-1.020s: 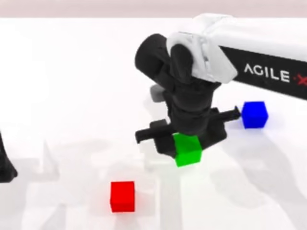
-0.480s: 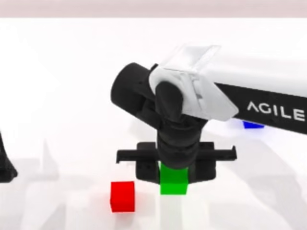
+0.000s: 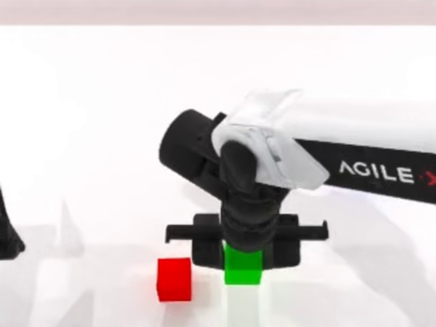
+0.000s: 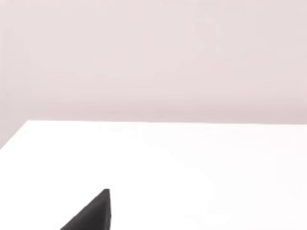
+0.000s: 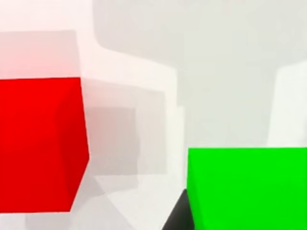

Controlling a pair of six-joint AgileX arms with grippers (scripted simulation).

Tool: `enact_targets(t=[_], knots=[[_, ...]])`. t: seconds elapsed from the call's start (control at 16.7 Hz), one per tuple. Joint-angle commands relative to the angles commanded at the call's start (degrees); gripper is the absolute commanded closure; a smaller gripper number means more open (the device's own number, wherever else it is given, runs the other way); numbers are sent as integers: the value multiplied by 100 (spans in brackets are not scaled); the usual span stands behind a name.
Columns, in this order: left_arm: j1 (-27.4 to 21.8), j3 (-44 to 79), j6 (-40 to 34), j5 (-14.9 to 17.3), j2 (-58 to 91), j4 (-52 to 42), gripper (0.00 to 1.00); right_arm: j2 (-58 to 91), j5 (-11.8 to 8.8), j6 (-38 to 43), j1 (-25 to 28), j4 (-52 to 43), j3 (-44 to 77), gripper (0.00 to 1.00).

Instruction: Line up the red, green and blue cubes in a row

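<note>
- Your green cube [image 3: 243, 266] sits near the front of the table, just right of the red cube [image 3: 174, 278], with a narrow strip of bare table [image 3: 102, 136] between them; the two do not touch.
- The right gripper [image 3: 244, 255] stands directly over the green cube, holding it and moving it toward the front, with its black body spanning left to right across the cube. The right wrist view shows a dark finger [image 5: 178, 215] against the green cube [image 5: 247, 189], so you can read the gripper as pinching the cube.
- You cannot tell from these views whether the cube rests on the table or hangs just above it.
- A cube has no long axis. What matters is that the green cube's faces look square to the red cube's [image 5: 41, 143], and its front edge lies slightly farther back than the red one's.
- The blue cube is not visible in any view; the right arm may be covering it, so you cannot place it.
- My judgement: the coming move turns on that gap to the red cube. Release straight up, since any sideways drift could skew the row.
- The right arm is the one at work. The left arm is parked at the table's left edge, where only a dark sliver [image 3: 8, 235] shows.
</note>
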Motion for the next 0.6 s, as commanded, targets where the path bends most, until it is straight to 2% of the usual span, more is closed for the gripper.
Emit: enact_targets(t=[0.24, 0.48, 0.6], knots=[[0, 0, 0, 0, 0, 0, 0, 236, 1, 6, 38, 738, -527, 100], [0, 0, 0, 0, 0, 0, 0, 252, 2, 7, 41, 777, -561, 100], [0, 0, 0, 0, 0, 0, 0, 252, 2, 7, 41, 777, -561, 85]])
